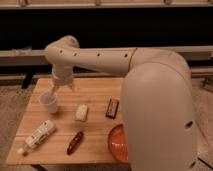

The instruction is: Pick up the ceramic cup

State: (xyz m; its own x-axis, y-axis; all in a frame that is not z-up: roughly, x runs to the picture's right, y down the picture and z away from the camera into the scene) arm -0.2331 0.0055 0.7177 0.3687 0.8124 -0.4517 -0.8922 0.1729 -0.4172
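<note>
The ceramic cup [48, 102] stood upright near the left edge of the table [97, 90], with the gripper [56, 89] hanging just above its rim. How wide it was set, I couldn't tell. Coming down off-centre, it might clip the rim and tip the cup. The arm [95, 56] reached leftward from its bulky shoulder, wrist pointed down.

- Wooden table [95, 86]: slatted light top, bearing all items below.
- White bottle [37, 136]: lying on its side, front left corner.
- Reddish-brown oblong item [75, 142]: front centre (type cannot be told).
- White packet [81, 112]: mid-table.
- Dark snack bar [112, 107]: right of the packet, apart from it.
- Orange bowl [118, 144]: front right, partly hidden.
</note>
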